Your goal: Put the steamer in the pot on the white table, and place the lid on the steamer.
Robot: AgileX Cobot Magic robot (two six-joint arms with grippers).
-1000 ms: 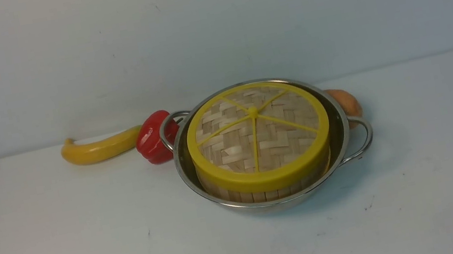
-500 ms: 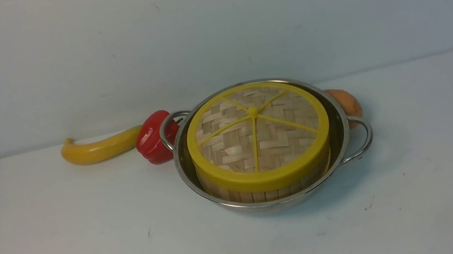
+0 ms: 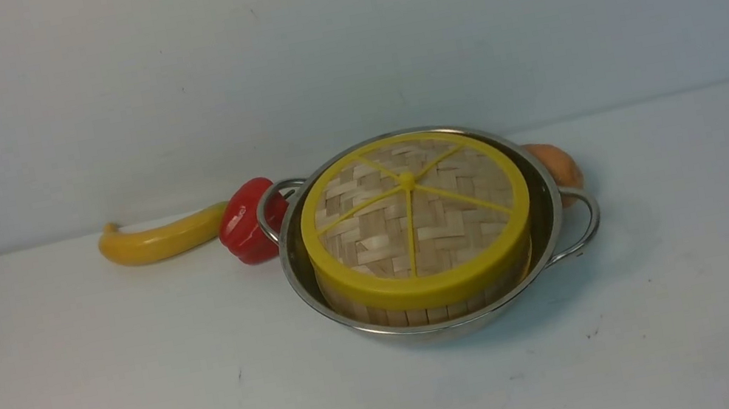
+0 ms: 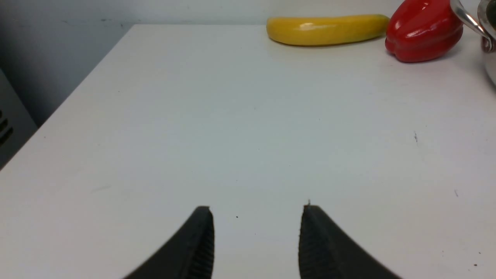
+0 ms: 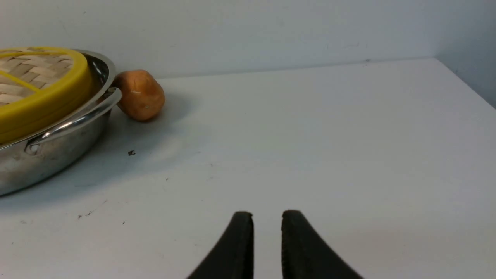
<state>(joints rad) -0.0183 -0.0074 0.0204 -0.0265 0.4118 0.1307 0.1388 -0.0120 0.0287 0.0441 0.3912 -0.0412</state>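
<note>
Taking the pot as landmark on the white table: far to its left the left gripper hovers over bare tabletop, jaws wide apart and empty. A yellow banana lies left of the pot near the table's back edge, and a red bell pepper sits against the pot's left handle. The steamer sits inside the pot with the lid on top. A brown potato rests behind the right handle. Right of the pot, open table; the right gripper shows a narrow gap, holding nothing.
</note>
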